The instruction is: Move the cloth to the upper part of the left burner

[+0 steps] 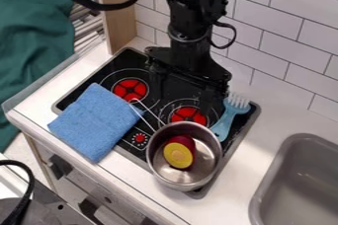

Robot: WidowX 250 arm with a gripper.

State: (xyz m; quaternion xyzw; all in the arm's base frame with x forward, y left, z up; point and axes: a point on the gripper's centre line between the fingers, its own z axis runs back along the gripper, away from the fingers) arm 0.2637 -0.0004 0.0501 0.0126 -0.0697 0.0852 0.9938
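Blue cloth (99, 120) lies flat on the front left part of the black stovetop (122, 63), its lower part reaching over the stove's front edge onto the white desk (264, 120). Its upper right side covers part of the ring round the left burner (130, 89), just beside the red centre. The tool (183, 101) hangs over the back of the stovetop, spread wide open, with nothing held. At the front right stands a metal saucepan (173, 184), its wire handle (150, 113) reaching toward the back left, by the cloth's right corner. In the pan is a red and yellow toy fruit (178, 155). A light blue brush (228, 118) lies behind the pan, and a grey sink (294, 179) is at the right
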